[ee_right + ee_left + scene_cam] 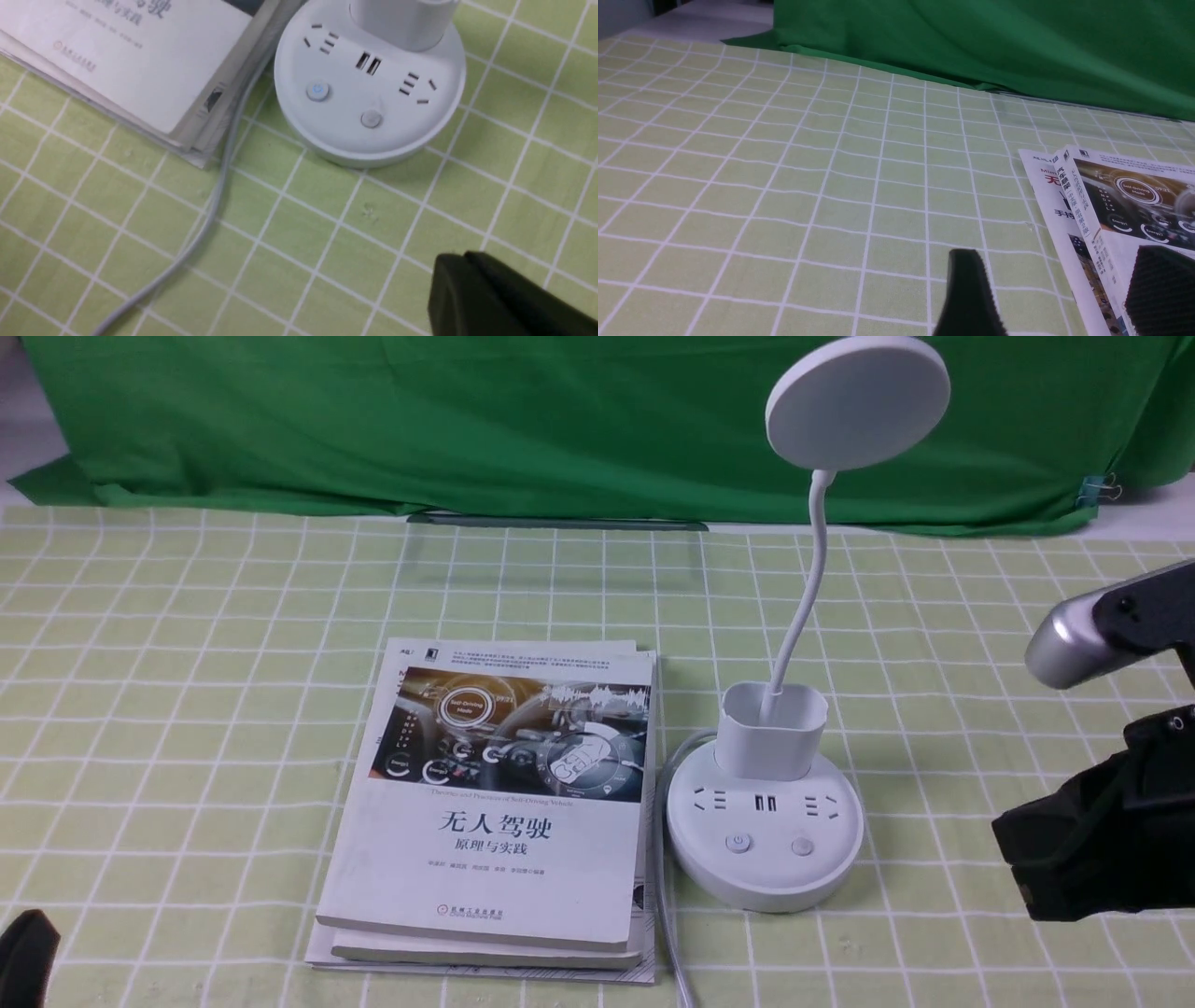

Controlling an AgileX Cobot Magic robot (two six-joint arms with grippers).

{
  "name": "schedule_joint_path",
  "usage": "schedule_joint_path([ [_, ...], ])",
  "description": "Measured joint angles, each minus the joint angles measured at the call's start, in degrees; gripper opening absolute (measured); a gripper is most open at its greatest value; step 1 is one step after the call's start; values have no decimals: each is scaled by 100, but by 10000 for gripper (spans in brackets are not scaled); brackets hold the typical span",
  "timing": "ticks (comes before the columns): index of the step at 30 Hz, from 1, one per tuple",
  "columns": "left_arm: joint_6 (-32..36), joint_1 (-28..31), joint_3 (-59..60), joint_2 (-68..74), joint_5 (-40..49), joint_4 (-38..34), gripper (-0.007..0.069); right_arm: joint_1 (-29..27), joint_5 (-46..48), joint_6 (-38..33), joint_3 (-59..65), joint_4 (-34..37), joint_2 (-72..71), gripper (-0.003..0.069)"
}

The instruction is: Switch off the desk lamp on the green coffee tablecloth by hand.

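Note:
The white desk lamp [764, 821] stands on the pale green checked tablecloth [187, 709], right of the books. Its disc head [857, 399] is raised on a thin neck. The round base shows again in the right wrist view [369, 93], with two buttons, one ringed in blue [317, 91]. My right gripper [1013, 859] is shut and empty, hovering right of the base, apart from it; it also shows in the right wrist view [460, 275]. My left gripper [1055, 280] is open and empty near the table's front left, beside the books' left edge.
Three stacked books [504, 803] lie left of the lamp. The lamp's grey cable [665, 915] runs toward the front edge between books and base. A dark green backdrop cloth [560, 420] hangs behind.

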Motion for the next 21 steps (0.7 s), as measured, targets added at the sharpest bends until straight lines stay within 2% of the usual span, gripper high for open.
schedule_joint_path([
  [4,0,0,0,0,0,0,410,-360,-922,-302,658,-54,-633,41],
  [8,0,0,0,0,0,0,410,-1127,-2221,-443,2029,-69,-1854,41],
  [9,0,0,0,0,0,0,410,-1168,-2221,-442,2029,-69,-1923,41],
  [12,0,0,0,0,0,0,410,-1839,-2915,-456,3251,-76,-3276,41],
  [16,0,0,0,0,0,0,410,-2334,-3058,-532,4281,-81,-4618,41],
  [21,0,0,0,0,0,0,410,-2487,-3001,-653,4784,-81,-5529,41],
])
